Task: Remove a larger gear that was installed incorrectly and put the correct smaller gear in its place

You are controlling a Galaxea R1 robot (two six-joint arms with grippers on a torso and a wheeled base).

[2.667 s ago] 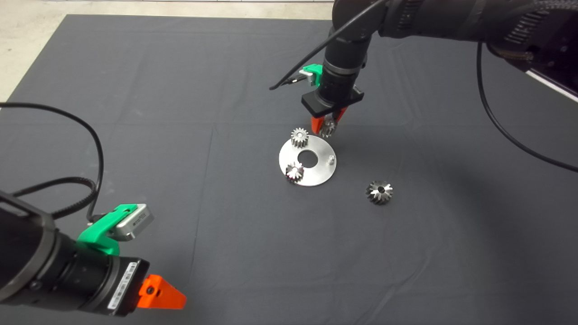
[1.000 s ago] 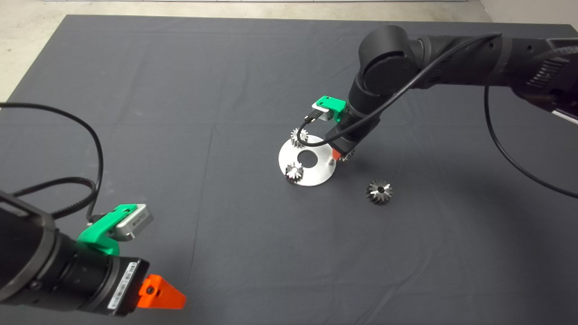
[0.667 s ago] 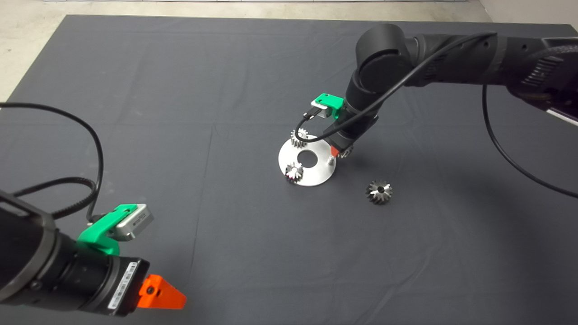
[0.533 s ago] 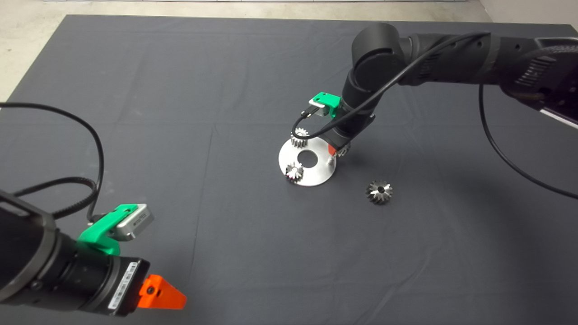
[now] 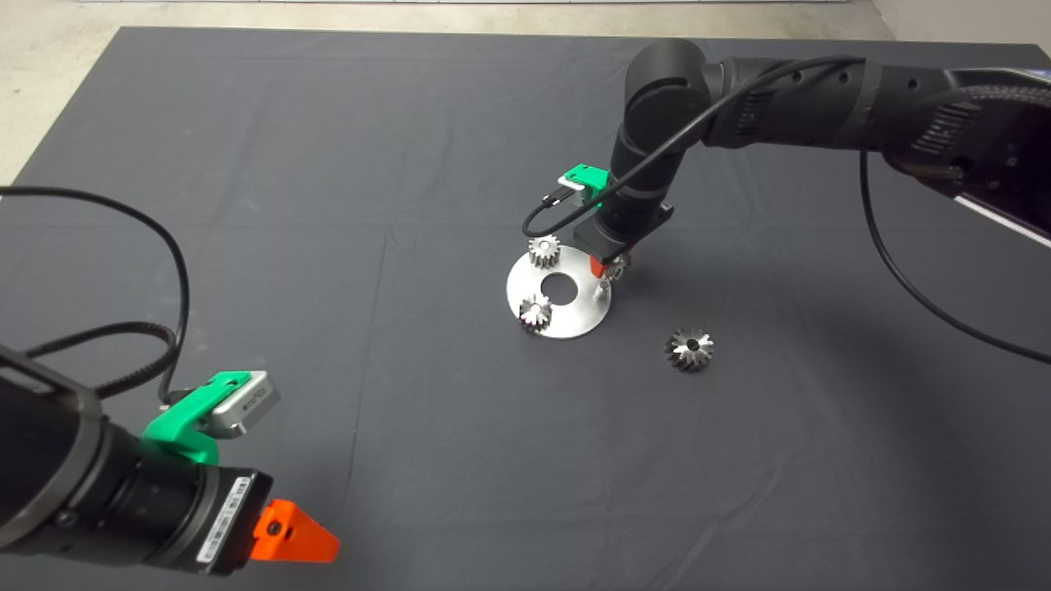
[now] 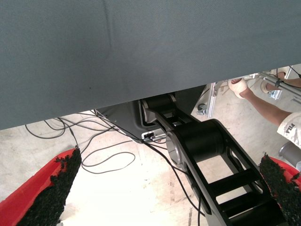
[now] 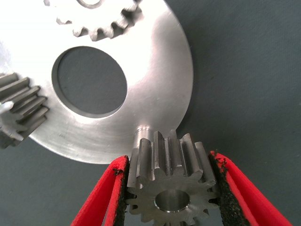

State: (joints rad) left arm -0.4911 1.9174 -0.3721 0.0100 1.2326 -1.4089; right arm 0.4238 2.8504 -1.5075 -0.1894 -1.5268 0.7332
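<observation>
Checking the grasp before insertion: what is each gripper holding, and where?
Right gripper pinches the smaller gear across its toothed sides; left gripper holds nothing.

A robotics lab or test workshop. A desk point(image 5: 246, 123) draped in a dark mat point(image 5: 410, 451) stands on a bare concrete floor point(image 5: 49, 49), with 2 black robot arms reaching over it. Beyond the mat's edge, loose cables point(image 6: 101, 157) trail over the floor beside a black machine base point(image 6: 197, 141) and metal framing point(image 6: 211, 96).
</observation>
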